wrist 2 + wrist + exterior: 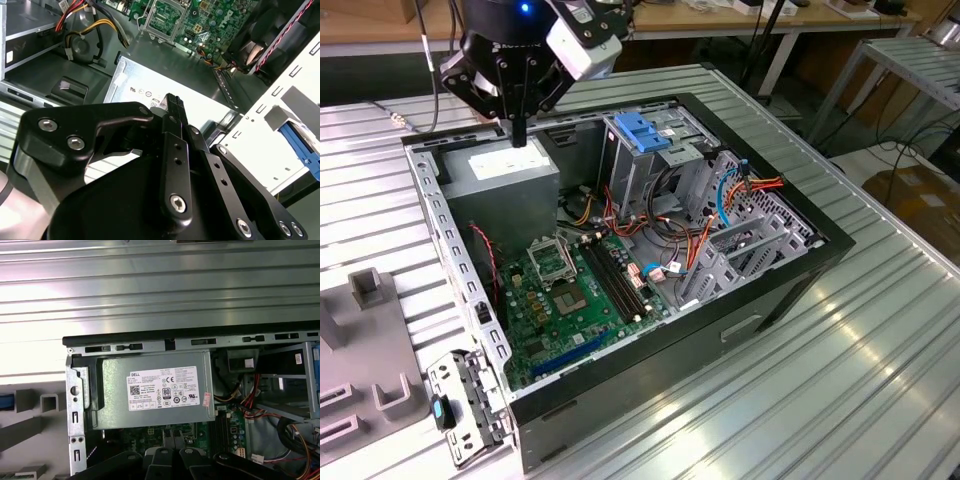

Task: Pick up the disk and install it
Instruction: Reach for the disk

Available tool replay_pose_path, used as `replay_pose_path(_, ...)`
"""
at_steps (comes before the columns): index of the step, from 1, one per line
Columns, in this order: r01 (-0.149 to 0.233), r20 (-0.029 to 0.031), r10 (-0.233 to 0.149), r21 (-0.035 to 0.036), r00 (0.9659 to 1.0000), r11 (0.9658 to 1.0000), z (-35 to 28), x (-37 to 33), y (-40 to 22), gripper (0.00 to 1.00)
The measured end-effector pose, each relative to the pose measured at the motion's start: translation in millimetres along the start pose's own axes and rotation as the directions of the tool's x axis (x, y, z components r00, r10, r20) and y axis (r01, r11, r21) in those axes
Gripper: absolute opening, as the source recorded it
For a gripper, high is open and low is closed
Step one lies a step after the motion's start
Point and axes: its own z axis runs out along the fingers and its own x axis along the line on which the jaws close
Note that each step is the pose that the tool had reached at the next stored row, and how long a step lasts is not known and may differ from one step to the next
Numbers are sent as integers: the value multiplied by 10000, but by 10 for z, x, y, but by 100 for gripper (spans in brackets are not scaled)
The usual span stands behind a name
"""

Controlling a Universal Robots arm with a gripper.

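— Grey power-supply box (pixel 505 172) under the gripper (pixel 520 138)?
— Yes. I have it over that box, at a corner of the open case (pixel 650 375); fingers (pixel 172 107) pinched narrow, nothing between them
— And the disk (pixel 300 146)?
— I see its blue rail edge at the grey fixture (pixel 365 288) on the worktop (pixel 840 400), outside the case's perforated wall, apart from the gripper
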Motion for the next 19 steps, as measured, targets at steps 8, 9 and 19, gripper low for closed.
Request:
replay_pose_path(8, 0, 0, 0, 0, 10000, 10000, -1, 19, -1, 11)
replay_pose_path(9, -1, 0, 1, 0, 10000, 10000, -1, 21, -2, 11)
replay_pose_path(19, 0, 0, 0, 0, 10000, 10000, -1, 47, -4, 11)
